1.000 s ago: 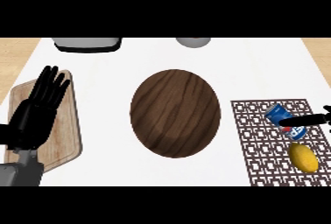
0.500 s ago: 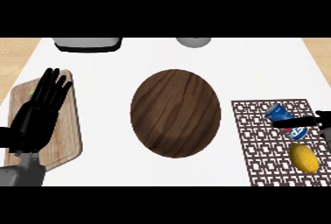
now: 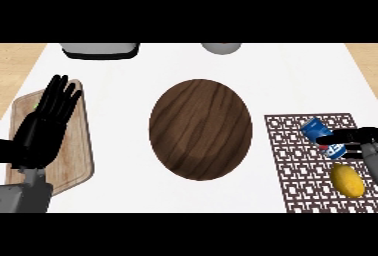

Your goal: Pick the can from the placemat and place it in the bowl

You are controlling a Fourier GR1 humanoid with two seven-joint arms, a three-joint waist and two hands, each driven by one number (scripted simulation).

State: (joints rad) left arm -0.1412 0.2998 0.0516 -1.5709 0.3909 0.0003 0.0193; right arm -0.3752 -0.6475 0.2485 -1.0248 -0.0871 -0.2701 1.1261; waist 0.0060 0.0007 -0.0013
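Note:
A blue can (image 3: 317, 129) lies on its side on the patterned brown placemat (image 3: 295, 165) at the right. My right hand (image 3: 353, 137) comes in from the right edge with its fingers straight. One finger lies across the can's middle, and the thumb shows just below the can's lower end. The hand is open, and the can rests on the mat. The wide, dark wooden bowl (image 3: 201, 128) stands at the centre, left of the mat. At the far left my left hand (image 3: 43, 131) rests open, fingers up.
A yellow lemon (image 3: 347, 181) lies on the placemat just below the can. A wooden cutting board (image 3: 80, 150) lies under my left hand. A grey appliance (image 3: 100, 49) and a grey round object (image 3: 221, 47) stand at the counter's far edge.
My right hand shows a little more at the right edge, with a finger still over the can. The can has shifted slightly; the bowl and my left hand have stayed put.

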